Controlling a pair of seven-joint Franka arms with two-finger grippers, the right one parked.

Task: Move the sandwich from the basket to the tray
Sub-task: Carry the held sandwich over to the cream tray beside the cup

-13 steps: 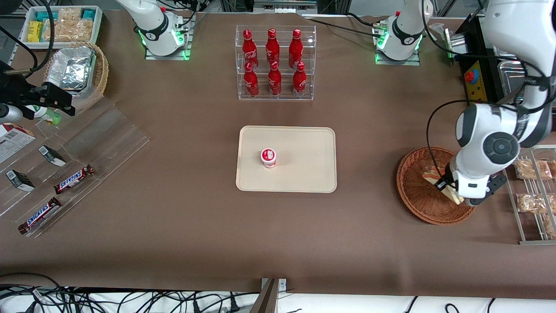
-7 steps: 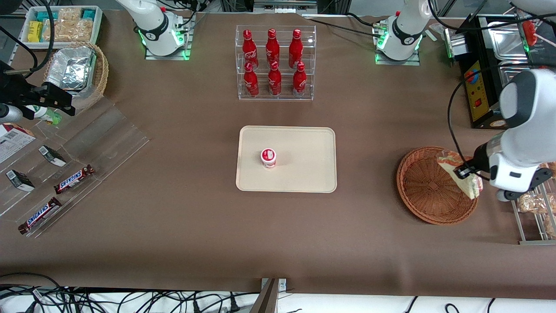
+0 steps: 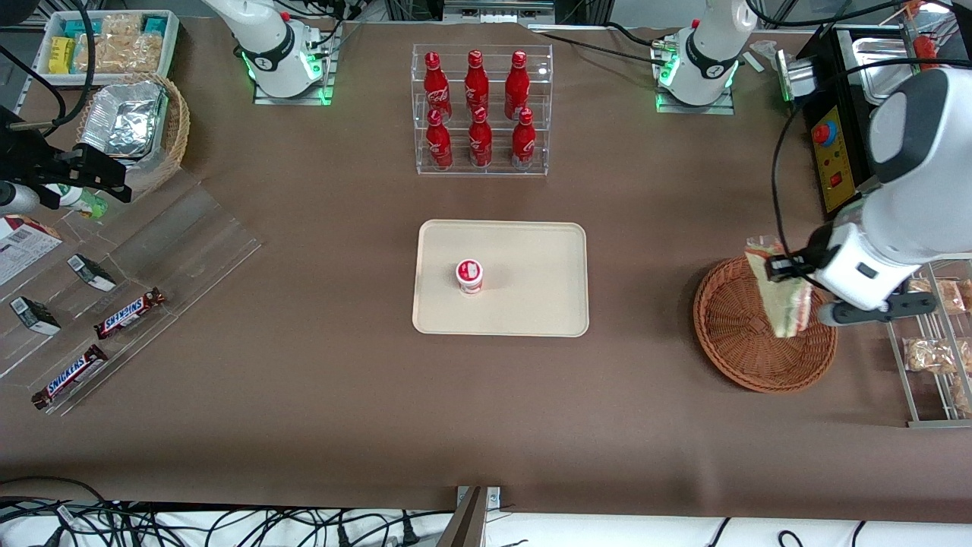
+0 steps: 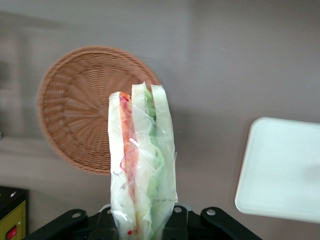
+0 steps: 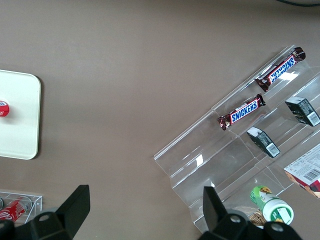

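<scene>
Clear-wrapped sandwich (image 4: 142, 165) stands lengthwise out from our gripper (image 4: 142, 220), fingers clamped on its base, above the basket (image 3: 740, 334); the tray (image 3: 531, 304) lies sideways toward the parked arm

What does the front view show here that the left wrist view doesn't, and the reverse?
Front view only: the small red-and-white cup standing on the tray, the rack of red bottles, the candy bars. Left wrist view only: the sandwich's red, orange and green layers seen edge-on. Both: the tool shut on the sandwich, lifted above the basket, with the tray apart from it.
</scene>
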